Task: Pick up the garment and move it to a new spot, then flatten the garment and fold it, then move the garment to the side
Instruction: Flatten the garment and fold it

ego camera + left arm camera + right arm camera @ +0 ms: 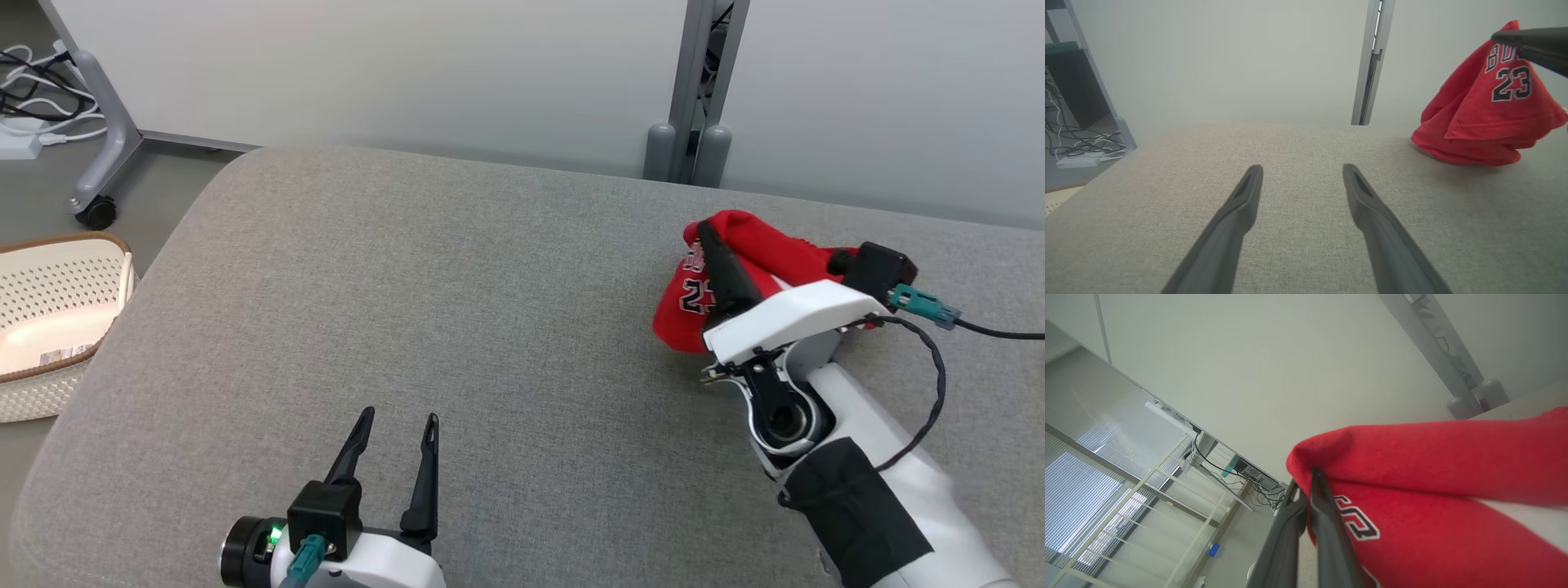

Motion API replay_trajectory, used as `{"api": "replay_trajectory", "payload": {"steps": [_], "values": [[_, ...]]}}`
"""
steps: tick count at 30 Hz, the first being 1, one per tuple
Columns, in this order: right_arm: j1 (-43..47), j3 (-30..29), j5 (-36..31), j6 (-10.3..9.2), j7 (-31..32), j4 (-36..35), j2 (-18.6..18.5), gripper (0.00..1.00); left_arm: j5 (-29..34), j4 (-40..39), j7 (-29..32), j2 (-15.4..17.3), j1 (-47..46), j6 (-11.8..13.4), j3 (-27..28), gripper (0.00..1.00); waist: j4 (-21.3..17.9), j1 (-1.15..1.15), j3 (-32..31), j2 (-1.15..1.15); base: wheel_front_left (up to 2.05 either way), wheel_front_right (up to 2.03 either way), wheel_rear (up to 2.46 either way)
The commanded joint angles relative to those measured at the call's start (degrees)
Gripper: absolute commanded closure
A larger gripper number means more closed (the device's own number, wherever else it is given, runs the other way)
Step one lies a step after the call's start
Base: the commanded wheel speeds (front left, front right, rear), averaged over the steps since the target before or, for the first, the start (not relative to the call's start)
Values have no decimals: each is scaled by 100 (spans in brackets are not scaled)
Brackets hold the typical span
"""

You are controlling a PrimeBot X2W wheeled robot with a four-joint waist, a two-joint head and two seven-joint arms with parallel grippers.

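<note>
The garment (763,245), a red jersey with a dark number on it, is sitting at about 2 o'clock on the grey cushioned surface (490,286) in the head view, close to the far edge. It is bunched up. In the left wrist view it is hanging like a small tent, with its peak raised and its lower folds resting on the cushion. We are seeing no clear long axis while it is crumpled like this. The heap is spreading roughly from 8 o'clock to 2 o'clock in the head view.

We are pinching that peak with our right gripper (704,231). Its two fingers are pressed together on a fold of red cloth, as the right wrist view makes plain, and the arm is reaching in from about 5 o'clock of the heap.

Our left gripper (400,416) is waiting well apart, at about 8 o'clock from the garment, with its fingers spread and nothing between them. From there the jersey is lying at about 2 o'clock.

The bare stretch of cushion is lying toward 9 o'clock of the garment, and we are judging that to be where the carry needs to go. The right arm is plainly the nearer one and is doing the holding. Bringing the cloth across would also put it within the left gripper's reach for flattening. A white basket (82,238) is standing off the cushion at 9 o'clock, clear of that path.
</note>
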Motion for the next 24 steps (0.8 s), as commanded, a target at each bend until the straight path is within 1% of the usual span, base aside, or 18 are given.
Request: {"api": "replay_trajectory", "payload": {"steps": [1,2,6,9,10,12,15,17,19,21,24], "values": [[-60,61,143,13,-47,3,-46,100,-16,8,-23,22,48,7,5,0,3,0,1,0,0,0,0],[-74,267,517,13,-84,10,-42,100,-26,14,-23,22,47,11,-9,0,12,0,0,0,0,0,0],[-190,1215,1498,13,-222,-61,-37,100,-46,21,-23,21,55,36,-20,0,24,0,4,0,0,0,0],[-186,1862,1994,13,-285,34,-48,100,-52,12,-23,22,35,57,9,0,8,0,23,0,0,0,0],[-201,2080,2086,13,-299,231,-63,0,-55,12,-23,22,25,54,13,0,1,0,26,0,0,0,0],[-356,2560,2148,13,-244,587,-53,0,-68,11,-23,21,8,58,14,0,-14,0,26,0,0,0,0],[-626,3078,2090,13,-227,1033,-39,0,-85,-8,-23,23,-6,79,44,0,-80,0,15,0,0,0,0],[-731,3266,2174,13,-141,1265,-37,0,-84,-25,-23,21,0,92,66,0,-151,0,-9,0,0,0,0],[-1008,3404,2116,13,-130,1513,-55,0,-76,-44,-23,22,15,101,100,0,-251,0,-44,0,0,0,0],[-1254,3558,1955,13,-182,1688,-41,0,-88,-70,-23,21,17,92,130,0,-363,0,-83,0,0,0,0],[-1580,3613,1618,13,-312,1888,-47,0,-96,-117,-23,21,8,83,181,0,-559,0,-145,0,0,0,0]]}}
